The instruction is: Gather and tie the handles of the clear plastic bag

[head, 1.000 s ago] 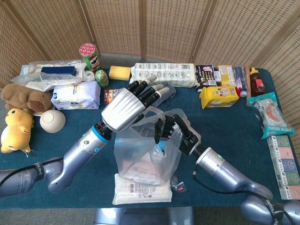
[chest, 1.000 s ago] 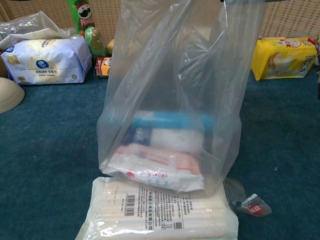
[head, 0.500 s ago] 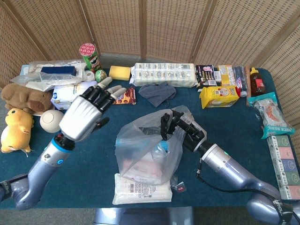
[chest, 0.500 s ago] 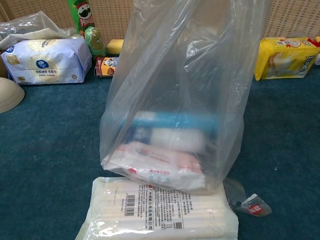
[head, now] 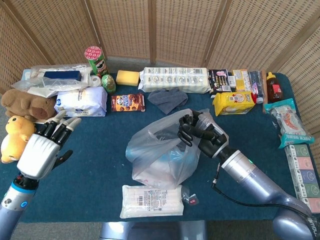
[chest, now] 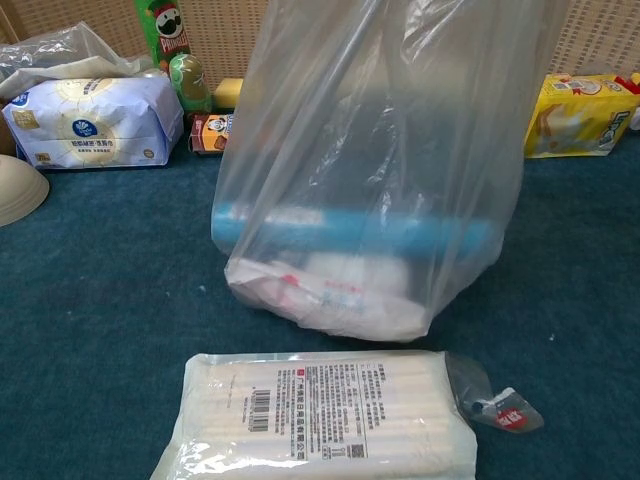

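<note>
The clear plastic bag stands mid-table with packets inside; in the chest view the bag hangs slightly lifted, its bottom clear of the white pack in front. My right hand grips the bag's top at its right side, fingers curled into the bunched plastic. My left hand hovers far to the left beside the yellow plush toy, fingers spread, holding nothing. Neither hand shows in the chest view.
A flat white pack lies in front of the bag, a small wrapper beside it. Plush toys sit at the left edge. Tissue pack, chip can, grey cloth and yellow bag line the back.
My left hand let go of the bag and swung far left and down. My right hand pulled the bag's top rightward and lifted it off the white pack.
</note>
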Available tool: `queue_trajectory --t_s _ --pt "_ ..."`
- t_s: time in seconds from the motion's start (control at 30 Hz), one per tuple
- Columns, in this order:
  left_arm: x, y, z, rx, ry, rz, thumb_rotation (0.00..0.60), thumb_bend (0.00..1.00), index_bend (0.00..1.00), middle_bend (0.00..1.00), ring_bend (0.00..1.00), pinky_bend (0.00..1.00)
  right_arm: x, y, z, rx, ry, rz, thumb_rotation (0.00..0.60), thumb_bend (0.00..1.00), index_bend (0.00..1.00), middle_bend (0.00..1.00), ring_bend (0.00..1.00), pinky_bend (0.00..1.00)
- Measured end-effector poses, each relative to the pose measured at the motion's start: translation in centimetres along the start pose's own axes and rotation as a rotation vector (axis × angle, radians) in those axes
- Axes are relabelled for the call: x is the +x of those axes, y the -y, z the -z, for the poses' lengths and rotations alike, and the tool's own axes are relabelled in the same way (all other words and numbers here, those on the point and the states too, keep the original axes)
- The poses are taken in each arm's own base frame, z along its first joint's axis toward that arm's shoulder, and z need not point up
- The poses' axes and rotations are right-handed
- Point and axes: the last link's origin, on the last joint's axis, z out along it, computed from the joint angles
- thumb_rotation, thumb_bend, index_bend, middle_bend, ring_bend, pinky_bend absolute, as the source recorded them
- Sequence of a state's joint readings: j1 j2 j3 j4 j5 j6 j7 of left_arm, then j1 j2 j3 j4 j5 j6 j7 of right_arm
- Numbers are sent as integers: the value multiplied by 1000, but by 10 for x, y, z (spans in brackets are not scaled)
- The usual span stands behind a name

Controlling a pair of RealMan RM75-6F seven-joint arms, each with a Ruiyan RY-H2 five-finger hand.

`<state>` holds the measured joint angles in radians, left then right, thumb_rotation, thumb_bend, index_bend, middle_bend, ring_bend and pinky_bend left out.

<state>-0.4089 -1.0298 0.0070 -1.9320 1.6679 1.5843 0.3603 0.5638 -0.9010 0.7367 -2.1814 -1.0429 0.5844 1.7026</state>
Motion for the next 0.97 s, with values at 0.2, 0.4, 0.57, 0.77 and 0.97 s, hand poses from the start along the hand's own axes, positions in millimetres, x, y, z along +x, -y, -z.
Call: queue_trajectory --t_s 0.2,0.4,0.57,0.77,0.97 --pt "-18 9 63 113 88 7 600 84 64 215 75 282 -28 28 6 67 32 38 600 230 705 773 826 848" --pt "-29 15 111 219 160 27 600 84 64 215 75 282 -53 52 11 130 66 46 600 231 709 775 829 850" --pt "-36 22 136 290 218 36 600 84 64 215 75 282 -69 70 14 184 95 36 600 230 711 776 829 851" --pt "-40 26 148 330 245 44 600 84 64 215 75 283 -77 83 13 220 100 28 600 230 712 776 829 851" --pt "-43 27 150 341 255 52 600 83 64 215 75 283 -74 87 9 231 77 25 600 230 714 777 830 851"
